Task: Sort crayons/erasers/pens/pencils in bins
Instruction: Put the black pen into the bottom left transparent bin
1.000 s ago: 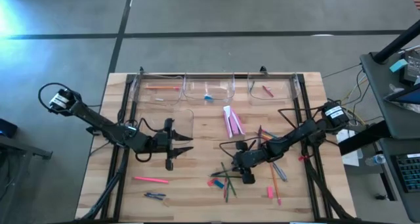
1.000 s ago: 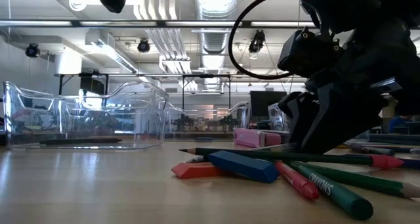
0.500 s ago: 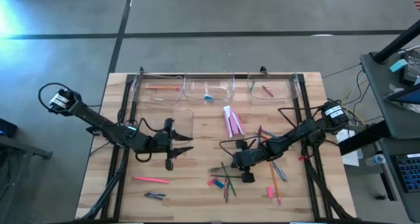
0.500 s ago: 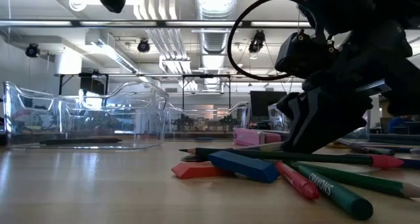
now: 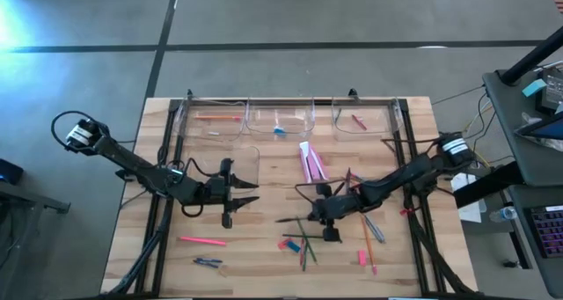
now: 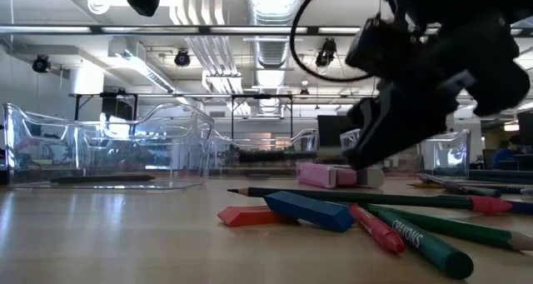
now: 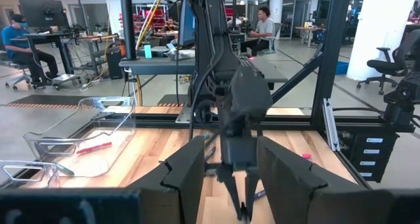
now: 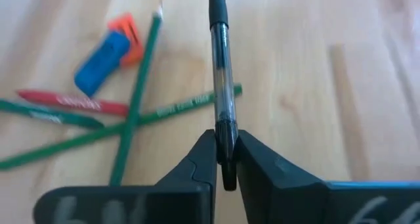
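Note:
My right gripper (image 5: 310,219) (image 8: 226,142) is shut on a pen (image 5: 290,220) with a clear barrel and a dark tip, just above the table's middle. Beneath it lies a heap of green pencils (image 8: 134,86), a red crayon (image 8: 72,100), a blue eraser (image 8: 102,56) and an orange eraser (image 8: 129,30). Three clear bins (image 5: 281,120) stand along the far edge. A fourth (image 5: 239,157) stands nearer the left arm. My left gripper (image 5: 251,194) (image 7: 230,159) hovers open at centre left, with nothing between its fingers. My right gripper pinches the pen near its back end (image 8: 224,129) between its two fingers. The fingers come slanting down from the table's right. The pen sticks out ahead of them toward the table's left, roughly in line with the fingers, and hangs clear of the wood.
A pink-and-white object lies in the middle toward the far bins. A pink stick (image 5: 201,241) and a small dark item (image 5: 208,263) lie at the near left. A pink eraser (image 5: 361,258) and more sticks (image 5: 369,230) lie at the near right. Dark frame rails run along both sides.
My right gripper has taken hold of the pen beside the heap and risen a little with it. The pen is now lifted clear of the table and points toward the table's left. The heap of pencils and erasers has stayed put.

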